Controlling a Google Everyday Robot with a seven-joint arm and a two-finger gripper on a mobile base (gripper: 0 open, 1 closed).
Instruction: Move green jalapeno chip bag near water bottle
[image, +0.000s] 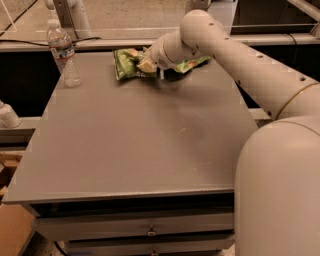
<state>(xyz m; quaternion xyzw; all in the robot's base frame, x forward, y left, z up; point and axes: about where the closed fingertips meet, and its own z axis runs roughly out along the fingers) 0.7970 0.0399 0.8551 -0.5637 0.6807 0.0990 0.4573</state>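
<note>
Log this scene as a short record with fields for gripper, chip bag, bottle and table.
gripper: low over the far edge of the table, at the green jalapeno chip bag
green jalapeno chip bag: crumpled, far centre, partly hidden by the gripper
water bottle: upright, far left corner in the picture, apart from the bag
table: grey, drawers below

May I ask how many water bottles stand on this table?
1: the water bottle stands at the far left corner; none seems hidden. The tool is at the green jalapeno chip bag.
</note>
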